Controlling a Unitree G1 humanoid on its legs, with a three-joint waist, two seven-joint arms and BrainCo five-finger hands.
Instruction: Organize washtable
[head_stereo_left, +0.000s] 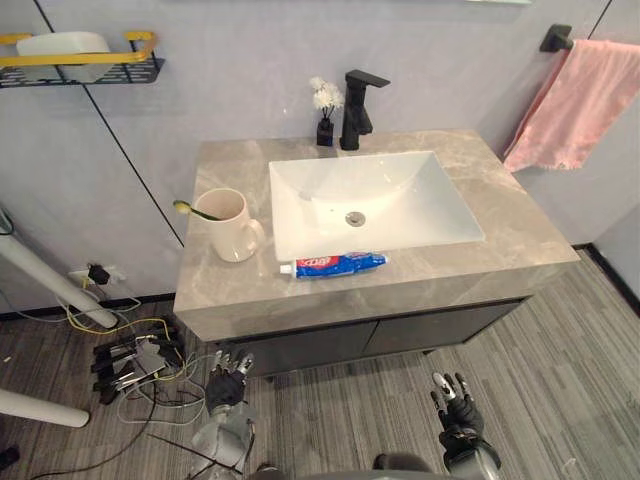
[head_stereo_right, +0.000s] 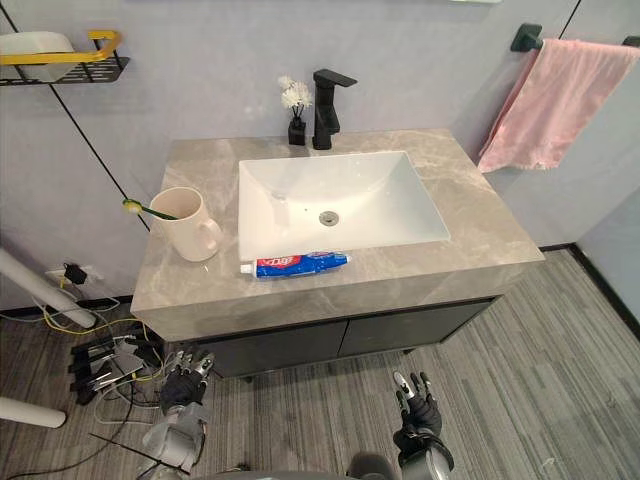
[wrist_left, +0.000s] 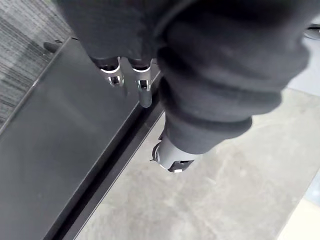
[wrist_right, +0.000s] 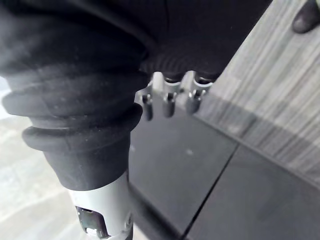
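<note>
On counter (head_stereo_left: 520, 232): toothpaste (head_stereo_left: 332, 264) before basin (head_stereo_left: 410, 195), mug (head_stereo_left: 232, 226) left | left hand (head_stereo_left: 226, 388), right hand (head_stereo_left: 456, 410) low, fingers (wrist_left: 144, 96) apart | wrist views: cabinet doors (wrist_left: 60, 150)

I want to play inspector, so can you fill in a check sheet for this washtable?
Surface: grey counter with a white sink set in it.
Job's things: cup left of the sink, toothbrush in it; toothpaste lying along the front edge.
Clutter: small vase beside the tap at the back.
Hands: left hand and right hand low before the cabinet, open, holding nothing.
Cables: tangle of wires on the floor, left of the cabinet.
Surroundings: pink towel at right; shelf at left.
</note>
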